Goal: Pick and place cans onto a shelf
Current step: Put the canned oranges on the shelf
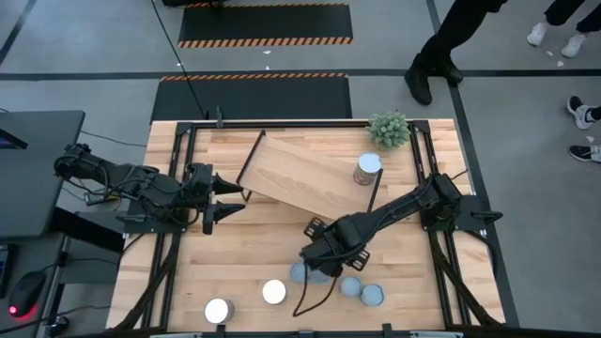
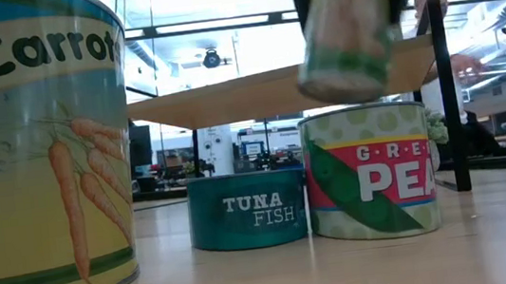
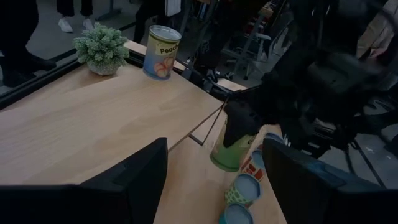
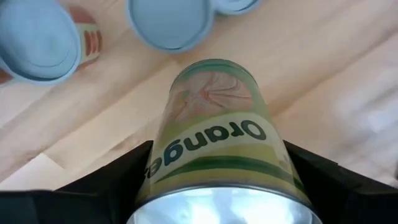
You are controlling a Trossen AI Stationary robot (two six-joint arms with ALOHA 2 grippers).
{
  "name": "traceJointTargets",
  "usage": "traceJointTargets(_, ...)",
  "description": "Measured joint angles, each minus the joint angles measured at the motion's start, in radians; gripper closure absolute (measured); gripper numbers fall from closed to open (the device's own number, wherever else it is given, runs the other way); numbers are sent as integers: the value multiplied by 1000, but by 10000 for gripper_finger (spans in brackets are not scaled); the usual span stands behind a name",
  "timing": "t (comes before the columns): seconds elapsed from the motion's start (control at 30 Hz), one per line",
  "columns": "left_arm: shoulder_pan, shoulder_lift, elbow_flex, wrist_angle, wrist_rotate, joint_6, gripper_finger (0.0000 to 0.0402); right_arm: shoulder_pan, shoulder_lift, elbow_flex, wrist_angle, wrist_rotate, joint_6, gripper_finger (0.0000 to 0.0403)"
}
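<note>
My right gripper (image 1: 317,252) hangs over the table's near middle, shut on an orange-label can (image 4: 211,130) with yellowish-green sides. In the low view this can (image 2: 345,26) shows above the pea can (image 2: 369,172). Pale-topped cans (image 1: 349,286) and white-topped cans (image 1: 273,292) stand on their bases near the front edge. One can (image 1: 367,169) stands on the shelf (image 1: 300,169), a light-wood board on black wire legs. My left gripper (image 1: 235,197) waits open beside the shelf's left end. My right gripper pinches the can's round side wall (image 4: 163,168) between its two fingers, close to the silvery top end. The fingers come from above, pointing down. The can hangs below them, lifted clear of the table and slightly tilted.
A small green potted plant (image 1: 389,129) stands at the far right corner by the shelf. A carrot can (image 2: 35,157) and a tuna can (image 2: 246,210) stand near the low camera. People's legs (image 1: 441,47) show on the floor beyond the table.
</note>
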Motion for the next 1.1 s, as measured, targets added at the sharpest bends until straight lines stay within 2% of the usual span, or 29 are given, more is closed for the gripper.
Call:
traceJointTargets(0.33, 1, 0, 0, 1, -1, 0, 134, -55, 0, 280, -62, 72, -5, 88)
traceJointTargets(0.5, 1, 0, 0, 1, -50, -1, 134, -124, 0, 418, -112, 101, 10, 88)
traceJointTargets(0.77, 21, 0, 0, 0, -87, 21, 134, -240, -61, 411, -147, 121, 0, 88)
traceJointTargets(1.1, 64, 0, 0, -3, -88, 87, 134, -405, -66, 410, -181, 20, -77, 88)
